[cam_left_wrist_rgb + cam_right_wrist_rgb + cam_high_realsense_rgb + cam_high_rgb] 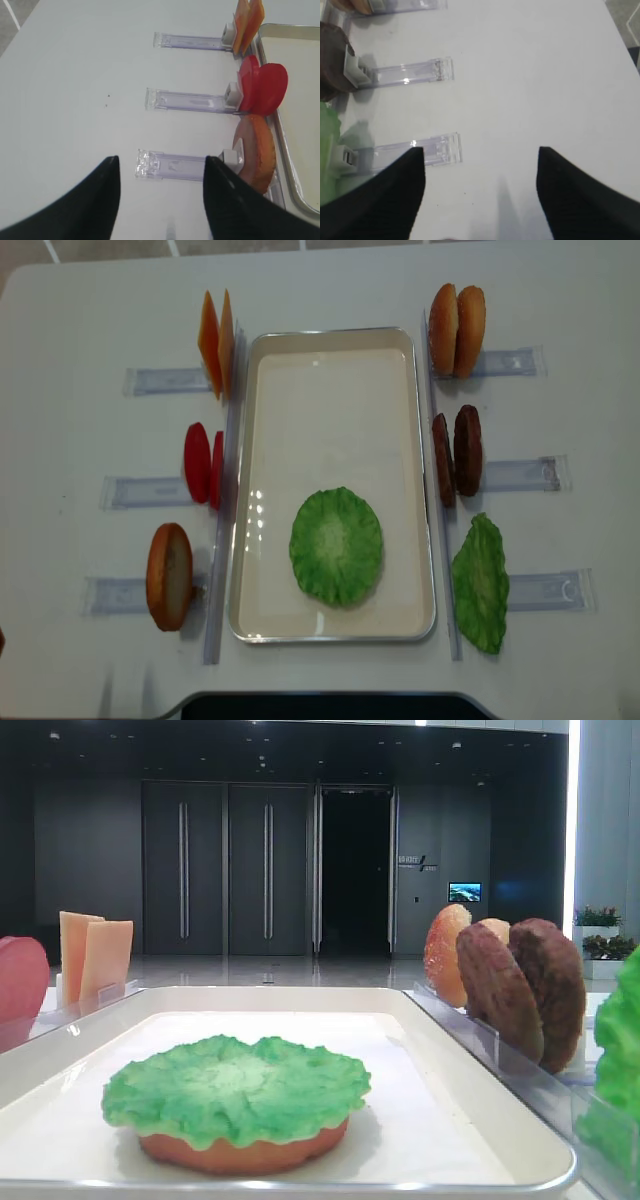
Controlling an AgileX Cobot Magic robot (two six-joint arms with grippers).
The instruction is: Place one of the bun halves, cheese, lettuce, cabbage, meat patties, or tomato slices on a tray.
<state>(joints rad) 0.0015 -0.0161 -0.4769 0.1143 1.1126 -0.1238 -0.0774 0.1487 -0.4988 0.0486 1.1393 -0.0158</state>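
Lettuce atop bun half on tray

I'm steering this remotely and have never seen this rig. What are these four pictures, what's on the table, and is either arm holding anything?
It is a two-armed robot at a white table. One view looks straight down from above, one looks low across the tray, and one camera sits on each wrist, looking past its own dark fingers.

On the tray lies a lettuce leaf on top of a bun half. Clear racks beside the tray hold spares on edge. Left side: cheese, tomato slices, one bun half. Right side: two bun halves, two patties, another lettuce leaf.

The left end effector and right end effector both stand open over bare table near the racks. Neither holds anything.
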